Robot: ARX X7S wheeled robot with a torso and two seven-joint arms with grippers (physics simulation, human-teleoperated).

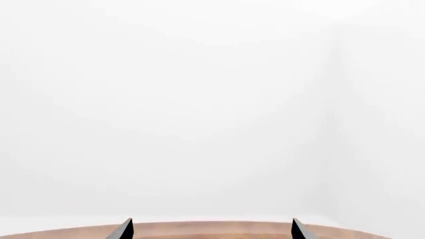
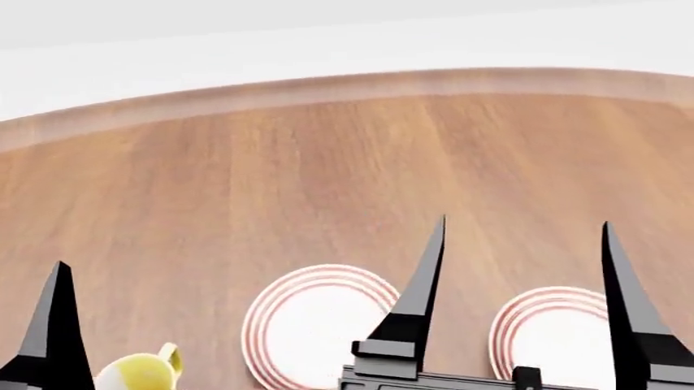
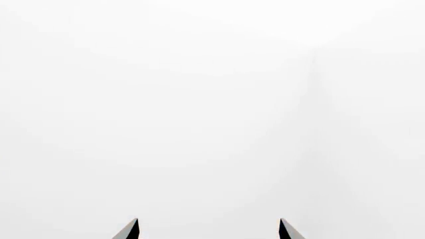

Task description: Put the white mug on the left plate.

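The white mug is in view at the bottom left of the head view. The left plate (image 2: 314,329), white with thin red rings, lies on the wooden table (image 2: 325,162) near the front. My right gripper (image 2: 524,223) is open and empty, its two dark fingers standing in front of both plates; its wrist view (image 3: 208,221) shows only white wall. My left gripper (image 1: 212,221) is open and empty, facing the table's far edge and the wall. In the head view only one of its fingers (image 2: 54,325) shows, at the far left.
An identical right plate (image 2: 548,337) lies beside the left one, partly behind my right gripper's fingers. A small mug with yellow inside and handle (image 2: 136,372) sits at the front left, next to my left finger. The table's far edge (image 2: 358,85) curves before a white wall.
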